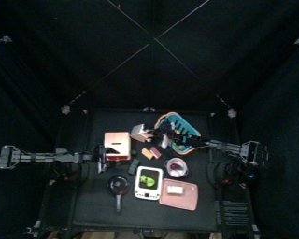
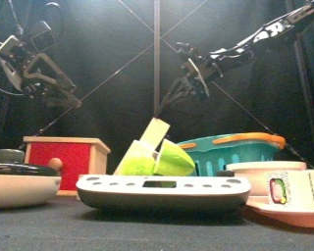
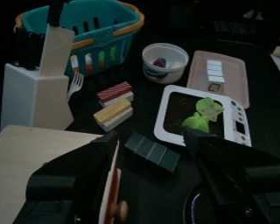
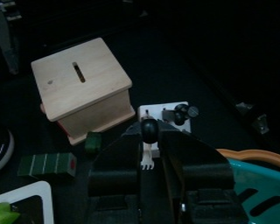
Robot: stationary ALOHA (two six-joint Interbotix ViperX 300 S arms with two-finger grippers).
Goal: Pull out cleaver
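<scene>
A white knife block [image 3: 31, 87] stands upright beside the teal basket, with black handles [image 3: 56, 17] sticking out of its top and a white fork [image 3: 74, 83] in a side slot. The cleaver's blade sticks up out of the block, with its black handle on top. My right gripper [image 2: 195, 78] hangs part shut well above the block [image 2: 149, 147]. In the right wrist view a black handle [image 4: 146, 129] is gripped between its jaws. My left gripper [image 3: 149, 184] is open and raised at the table's left, over the wooden box [image 3: 49, 166].
A teal basket [image 2: 232, 152] stands to the right of the block. A red-sided wooden box [image 2: 66, 162], a dark frying pan, a kitchen scale [image 2: 160, 192] carrying something green, a small bowl [image 3: 166, 57], a pink tray [image 3: 219, 74] and toy food blocks [image 3: 113, 101] crowd the table.
</scene>
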